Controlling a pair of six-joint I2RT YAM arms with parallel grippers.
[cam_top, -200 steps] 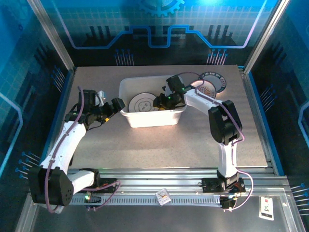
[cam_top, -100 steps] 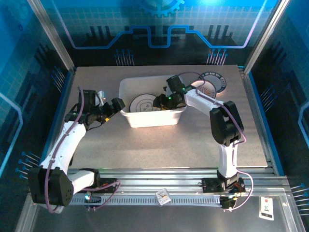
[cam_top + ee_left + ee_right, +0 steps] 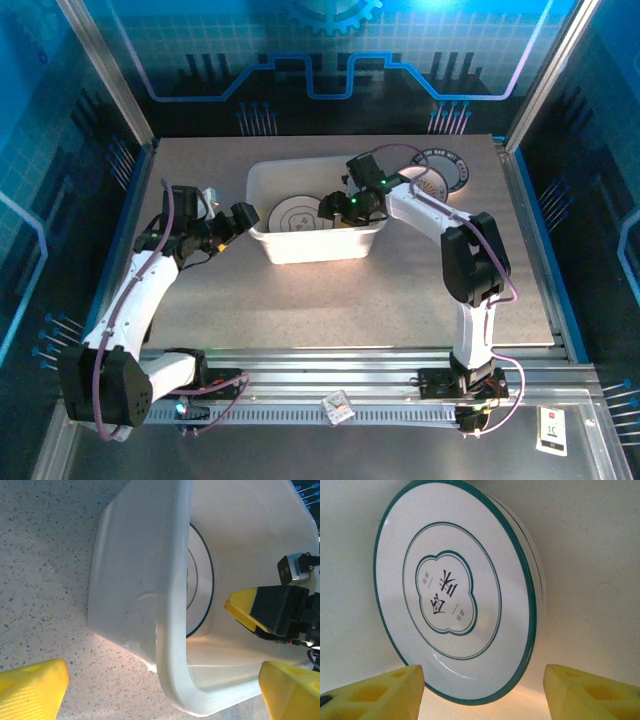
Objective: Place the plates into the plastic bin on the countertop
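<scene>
Inside the plastic bin (image 3: 600,555) my right pincer (image 3: 482,680) gapes empty before the green-rimmed plate (image 3: 455,595); my left pincer (image 3: 162,690) gapes wide, empty, outside.

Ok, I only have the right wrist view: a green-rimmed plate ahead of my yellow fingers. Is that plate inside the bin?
Observer: Yes. In the top view the plate lies flat in the left half of the plastic bin, just left of the right gripper.
Operator: Any plates outside the bin?
Observer: Yes, more plates sit on the countertop, just beyond the bin's far right corner.
Operator: And where is the other arm?
Observer: The left gripper is open at the bin's left wall, towards the near corner.
</scene>
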